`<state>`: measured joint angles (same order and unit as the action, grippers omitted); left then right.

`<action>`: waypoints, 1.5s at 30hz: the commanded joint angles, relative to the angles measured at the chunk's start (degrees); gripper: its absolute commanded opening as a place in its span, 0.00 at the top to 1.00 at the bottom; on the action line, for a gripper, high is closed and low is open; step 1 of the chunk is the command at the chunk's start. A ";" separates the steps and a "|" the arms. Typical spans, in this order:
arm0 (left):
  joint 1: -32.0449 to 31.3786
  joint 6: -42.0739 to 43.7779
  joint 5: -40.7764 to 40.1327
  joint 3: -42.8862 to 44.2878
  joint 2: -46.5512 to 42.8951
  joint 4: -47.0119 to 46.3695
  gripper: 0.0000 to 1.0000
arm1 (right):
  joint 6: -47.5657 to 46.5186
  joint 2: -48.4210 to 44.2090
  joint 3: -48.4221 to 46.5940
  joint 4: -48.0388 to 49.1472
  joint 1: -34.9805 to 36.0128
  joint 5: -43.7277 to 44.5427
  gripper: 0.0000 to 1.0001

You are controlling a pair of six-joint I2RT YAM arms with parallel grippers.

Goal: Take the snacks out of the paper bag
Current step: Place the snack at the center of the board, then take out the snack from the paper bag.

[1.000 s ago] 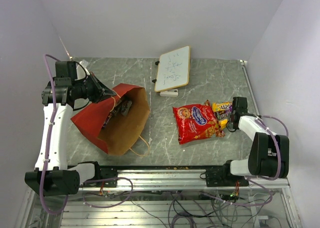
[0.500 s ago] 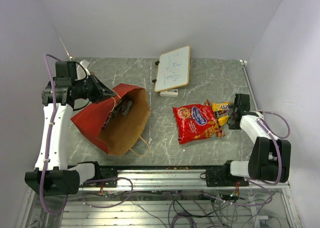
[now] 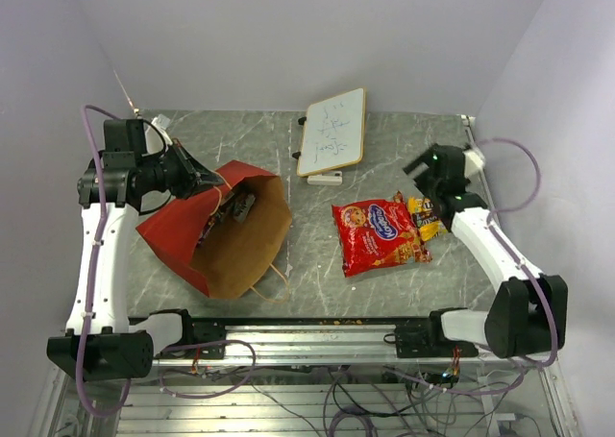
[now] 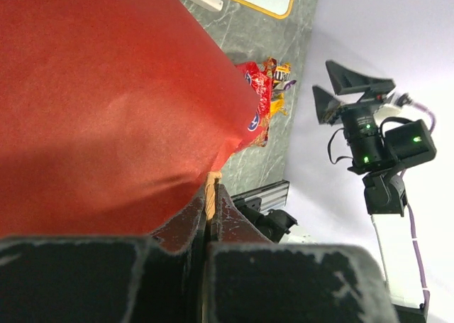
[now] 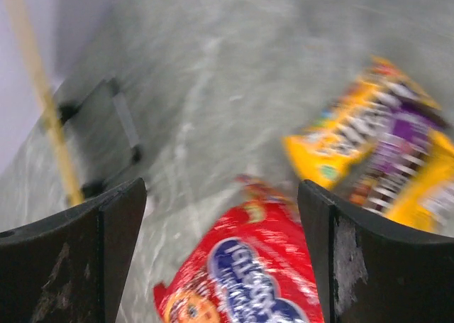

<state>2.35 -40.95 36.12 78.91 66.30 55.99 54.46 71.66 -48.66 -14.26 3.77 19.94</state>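
The paper bag (image 3: 226, 240) was clamped by the left fingers (image 4: 181, 223). The right fingers (image 5: 106, 227) were spread wide, empty, at twelve o'clock of the candy bars (image 3: 428, 216).

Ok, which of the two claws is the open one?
The right claw: its jaws stand wide apart with nothing between them. The left claw is shut, pinching the handle of the red paper bag.

The paper bag (image 3: 171, 233) was red outside, brown inside. The cookie packet (image 3: 378, 233) was red with a blue oval. The candy bars (image 3: 428, 216) were yellow and purple.
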 commanded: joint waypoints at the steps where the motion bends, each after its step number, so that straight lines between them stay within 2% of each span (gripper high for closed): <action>1: -0.33 -0.36 0.97 -0.66 -1.53 -0.29 0.93 | -26.13 3.83 -4.05 17.48 10.12 -11.76 0.13; 5: -0.33 -0.40 0.26 -0.87 -2.06 -0.02 0.93 | -36.85 5.46 -2.03 28.60 20.43 -24.11 0.16; 9: -0.30 -1.39 0.78 -1.73 -2.38 -0.55 0.93 | -51.88 4.86 0.71 36.19 31.59 -33.26 0.18; 16: -0.30 -3.46 1.21 -4.25 -2.98 -3.14 0.93 | -72.26 9.76 -2.83 30.88 44.64 -41.11 0.18; 19: -0.34 -4.10 1.41 -4.73 -3.30 -4.31 0.93 | -82.22 11.38 -6.78 23.76 48.04 -46.38 0.20; 28: -0.33 -3.76 0.52 -4.66 -5.45 -2.81 0.93 | -92.26 14.66 -11.71 20.02 53.15 -47.71 0.21; 31: -0.33 -3.78 0.71 -4.86 -5.83 -2.77 0.93 | -99.75 14.67 -11.80 17.25 54.20 -48.66 0.26; 39: -0.32 -3.81 1.96 -4.98 -5.90 -3.09 0.93 | -109.19 15.38 -11.34 16.59 55.04 -45.27 0.30; 45: -0.31 -4.40 3.07 -4.21 -4.64 -3.37 0.93 | -115.78 21.42 -17.41 11.39 55.97 -41.69 0.29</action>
<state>2.35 -44.88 36.97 74.28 61.12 53.80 -54.48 89.23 -61.65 1.06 58.74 -24.86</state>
